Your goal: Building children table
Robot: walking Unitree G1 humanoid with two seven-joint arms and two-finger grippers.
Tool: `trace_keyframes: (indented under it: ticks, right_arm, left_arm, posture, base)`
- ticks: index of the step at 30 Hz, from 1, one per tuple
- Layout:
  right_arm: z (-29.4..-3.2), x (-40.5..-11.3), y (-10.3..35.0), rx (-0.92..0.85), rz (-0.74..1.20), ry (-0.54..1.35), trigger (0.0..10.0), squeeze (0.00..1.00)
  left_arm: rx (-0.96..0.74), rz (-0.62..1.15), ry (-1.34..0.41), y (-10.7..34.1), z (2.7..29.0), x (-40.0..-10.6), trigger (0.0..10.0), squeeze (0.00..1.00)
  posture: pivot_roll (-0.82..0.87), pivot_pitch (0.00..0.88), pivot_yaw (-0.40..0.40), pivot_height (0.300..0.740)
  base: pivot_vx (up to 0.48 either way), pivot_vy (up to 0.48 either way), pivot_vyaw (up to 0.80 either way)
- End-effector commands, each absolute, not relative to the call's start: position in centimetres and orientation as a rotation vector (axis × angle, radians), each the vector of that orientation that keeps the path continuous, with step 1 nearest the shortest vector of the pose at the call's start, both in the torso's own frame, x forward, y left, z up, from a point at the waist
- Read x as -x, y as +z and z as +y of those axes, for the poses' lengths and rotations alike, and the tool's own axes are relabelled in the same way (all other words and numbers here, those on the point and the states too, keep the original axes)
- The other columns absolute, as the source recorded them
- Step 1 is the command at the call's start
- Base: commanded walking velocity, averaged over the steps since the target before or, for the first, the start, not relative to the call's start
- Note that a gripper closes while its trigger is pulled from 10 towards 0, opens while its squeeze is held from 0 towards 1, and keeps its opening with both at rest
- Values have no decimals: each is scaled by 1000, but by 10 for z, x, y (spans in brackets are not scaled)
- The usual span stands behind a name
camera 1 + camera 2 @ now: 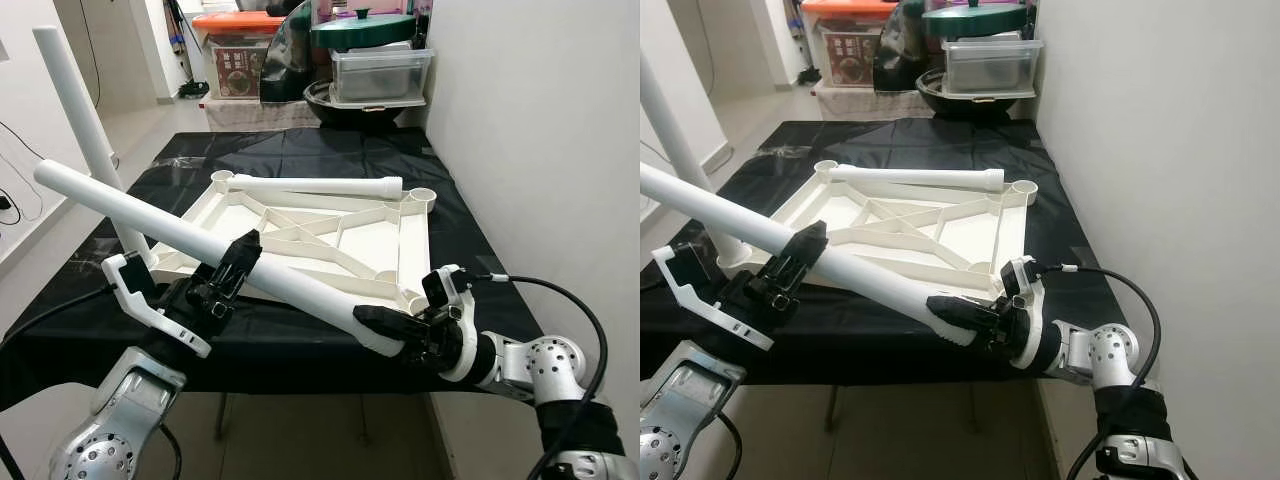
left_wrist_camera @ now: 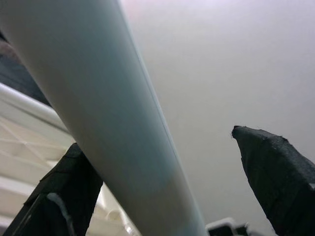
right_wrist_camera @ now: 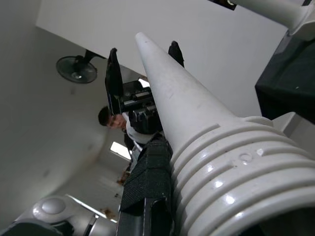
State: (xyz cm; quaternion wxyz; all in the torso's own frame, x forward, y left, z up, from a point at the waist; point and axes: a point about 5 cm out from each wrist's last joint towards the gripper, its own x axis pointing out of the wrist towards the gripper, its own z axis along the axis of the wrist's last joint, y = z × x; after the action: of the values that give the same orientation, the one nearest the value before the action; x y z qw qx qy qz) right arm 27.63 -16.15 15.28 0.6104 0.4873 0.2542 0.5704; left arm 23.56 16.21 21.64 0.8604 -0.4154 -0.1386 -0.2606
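Left gripper is open around, and right gripper is clamping, fingers on the white table leg hovering over the upturned tabletop, so I'd be tipping its ribbed end toward the near corner socket

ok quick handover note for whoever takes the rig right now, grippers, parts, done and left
Left gripper: open around the middle of the long white plastic table leg.
Right gripper: grips the same leg at its ribbed lower end, by the near right corner of the white plastic tabletop frame, which lies upside down on the black-covered table.
Done: one white upright leg stands at the frame's near left corner.
Left: seat the held leg; a second loose white leg lies across the frame's far edge. Far right socket is open.
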Motion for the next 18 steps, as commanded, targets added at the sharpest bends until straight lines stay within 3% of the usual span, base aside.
trace_keyframes:
  ticks: [1,8,9,11,12,13,18]
  right_arm:
    - [-161,-274,149,-1098,619,1302,0,0]
    - [-164,-273,148,-1105,628,1301,0,0]
    - [-164,-272,147,-1106,630,1300,0,0]
    - [-164,-272,147,-1106,630,1300,0,0]
    - [-164,-272,147,-1107,630,1301,0,0]
    - [-164,-272,147,-1107,632,1303,0,0]
    - [-165,-271,147,-1108,637,1310,0,0]
  left_arm:
    - [899,-362,-564,228,166,-232,10000,0]
    - [950,-391,-576,231,170,-228,10000,0]
    - [956,-391,-584,231,170,-227,7686,0]
    - [956,-391,-584,231,170,-227,7686,0]
    - [968,-398,-583,231,171,-227,667,0]
    - [977,-403,-578,232,172,-227,0,0]
    - [1009,-418,-559,232,177,-227,0,0]
  posture:
    - [-32,0,6,740]
    - [-32,0,2,740]
    - [-32,0,2,740]
    - [-32,0,2,740]
    - [-35,0,-2,740]
    - [-35,0,-2,740]
    - [-35,0,-2,740]
  base:
    - [0,0,0]
    - [0,0,0]
    - [0,0,0]
    - [0,0,0]
    - [0,0,0]
    - [0,0,0]
    - [0,0,0]
